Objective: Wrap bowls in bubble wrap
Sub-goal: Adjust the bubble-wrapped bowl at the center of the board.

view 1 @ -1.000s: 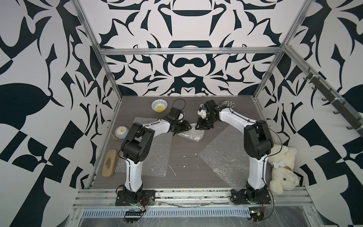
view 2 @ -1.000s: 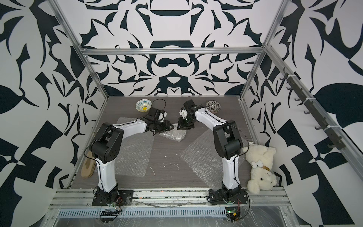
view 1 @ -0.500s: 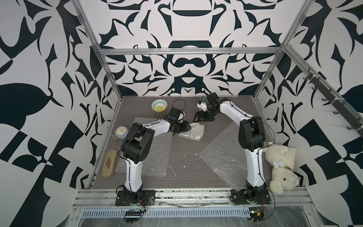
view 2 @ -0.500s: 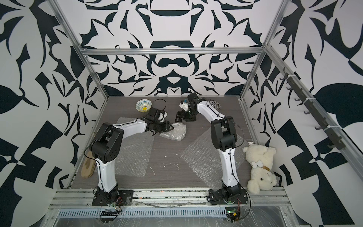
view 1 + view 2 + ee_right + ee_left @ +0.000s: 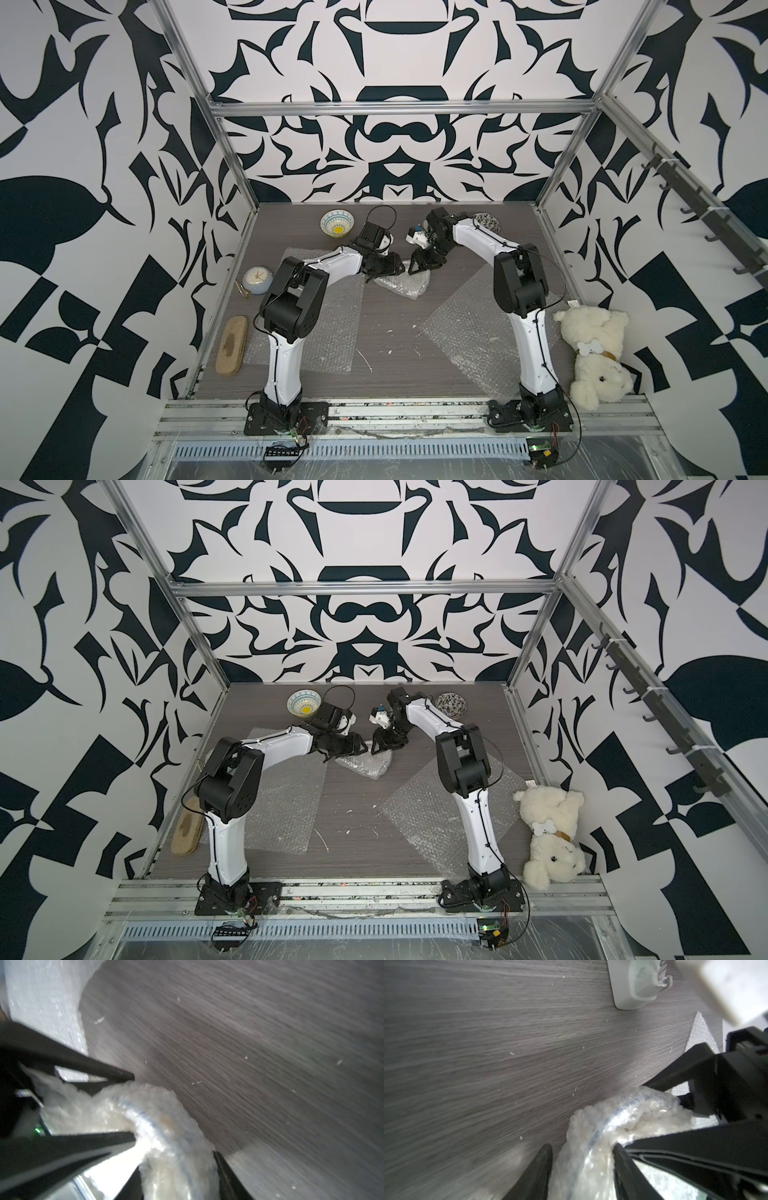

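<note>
**Legible text.** I can read none in any view. The small round pale-blue alarm clock point(image 5: 257, 280) by the left wall shows its hands, but the dial markings are too small for me to read. The white bone-shaped tag point(image 5: 590, 347) on the cream plush bear point(image 5: 582, 326) is also too small to tell.

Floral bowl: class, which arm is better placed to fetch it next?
Probably the right: the floral bowl lies just beside its forearm; the left gripper, at the wrapped bundle, would have to cross the right arm.
</note>
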{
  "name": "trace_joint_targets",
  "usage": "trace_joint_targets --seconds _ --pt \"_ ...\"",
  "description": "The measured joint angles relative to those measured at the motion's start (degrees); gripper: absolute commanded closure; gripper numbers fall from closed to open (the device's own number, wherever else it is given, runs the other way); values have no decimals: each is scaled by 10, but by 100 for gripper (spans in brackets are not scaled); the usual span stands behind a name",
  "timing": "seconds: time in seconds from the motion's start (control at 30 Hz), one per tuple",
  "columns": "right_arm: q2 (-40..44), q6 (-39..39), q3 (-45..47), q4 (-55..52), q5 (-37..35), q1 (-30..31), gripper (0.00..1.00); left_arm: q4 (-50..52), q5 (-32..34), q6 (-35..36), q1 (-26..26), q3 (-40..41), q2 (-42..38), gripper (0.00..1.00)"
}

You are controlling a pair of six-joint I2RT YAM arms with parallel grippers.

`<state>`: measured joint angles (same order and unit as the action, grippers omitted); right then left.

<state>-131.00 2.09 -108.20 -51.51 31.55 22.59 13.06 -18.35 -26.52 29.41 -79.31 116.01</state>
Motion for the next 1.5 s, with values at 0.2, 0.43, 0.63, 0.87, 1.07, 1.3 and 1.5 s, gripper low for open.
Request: trace_joint_targets --seconds 0.2,0.43,0.63,0.87,1.07,1.3,1.5 --pt "48 -39 82 50 -9 0 76 10 33 -11 -5 -19 -13 38" --pt "124 -146 205 155 -25 0 82 4 73 -53 -14 10 -118 37" --pt "189 -295 338 306 -47 3 84 -61 85 -125 -12 164 -236 40" --pt "208 -422 410 455 -73 29 88 -137 41 -212 0 271 -220 42" --pt "208 -491 441 535 -86 52 86 -221 0 -256 0 280 -168 48" --pt "212 -527 460 582 -90 54 59 -260 -15 -273 -25 280 -131 71" --pt "240 -509 478 584 -61 52 47 -267 -28 -262 -44 280 -124 70"
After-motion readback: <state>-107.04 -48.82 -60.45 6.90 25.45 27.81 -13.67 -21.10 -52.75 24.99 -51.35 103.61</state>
